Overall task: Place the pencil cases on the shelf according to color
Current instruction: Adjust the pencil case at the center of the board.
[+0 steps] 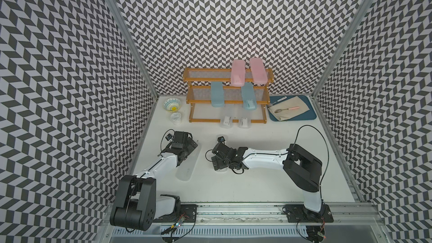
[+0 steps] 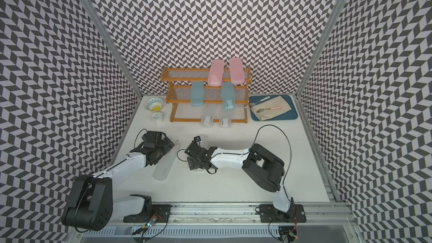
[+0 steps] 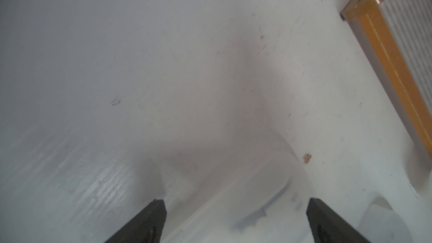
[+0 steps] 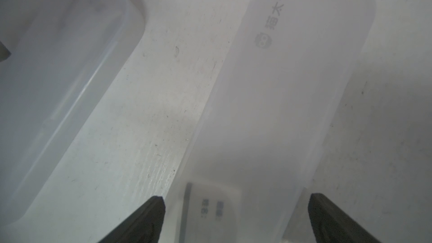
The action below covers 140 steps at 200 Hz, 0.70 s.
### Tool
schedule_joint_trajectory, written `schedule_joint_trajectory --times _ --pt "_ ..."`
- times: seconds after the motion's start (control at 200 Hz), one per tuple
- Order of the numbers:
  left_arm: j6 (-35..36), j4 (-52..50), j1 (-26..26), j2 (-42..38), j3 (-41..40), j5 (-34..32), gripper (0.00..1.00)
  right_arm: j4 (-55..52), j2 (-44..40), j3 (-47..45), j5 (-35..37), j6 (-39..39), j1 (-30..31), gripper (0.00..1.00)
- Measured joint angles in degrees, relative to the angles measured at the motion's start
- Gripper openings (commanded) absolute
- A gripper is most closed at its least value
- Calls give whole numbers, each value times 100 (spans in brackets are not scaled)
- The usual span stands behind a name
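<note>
The shelf (image 1: pixel 228 81) stands at the back of the table. Two pink pencil cases (image 1: pixel 238 72) lie on its top tier and two teal ones (image 1: pixel 217 94) on the middle tier. Two frosted clear cases with white labels (image 1: pixel 226 121) rest on the bottom tier. A clear case (image 1: pixel 187 169) lies on the table under my left gripper (image 1: pixel 190 147). In the left wrist view the left gripper (image 3: pixel 236 203) is open, its jaws astride that case's rounded end (image 3: pixel 268 183). My right gripper (image 4: pixel 236 201) is open astride another clear case (image 4: pixel 280 90); in a top view only that case's end (image 2: pixel 203 139) shows.
A patterned bowl (image 1: pixel 171 104) and a small white tub (image 1: pixel 175 118) sit left of the shelf. A blue tray (image 1: pixel 311 115) to the right of the shelf holds a beige cloth and a pink-handled spoon (image 1: pixel 286 109). Patterned walls close in on three sides.
</note>
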Motion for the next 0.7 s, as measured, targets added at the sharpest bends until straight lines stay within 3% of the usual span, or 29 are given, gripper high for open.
schedule_joint_trajectory --times 0.165,0.416,0.571,0.701 --pt "61 -87 -2 -11 2 0 99 254 -610 -892 118 111 -201 100" --pt "81 -192 -44 -140 59 0 99 369 -2380 -2710 -24 -269 -892 100" --pt "81 -225 -105 -229 120 -2 99 557 -3248 -3117 -243 -868 -870 100" --pt "81 -238 -116 -372 120 -20 99 780 -3434 -3314 -295 -1322 -975 100"
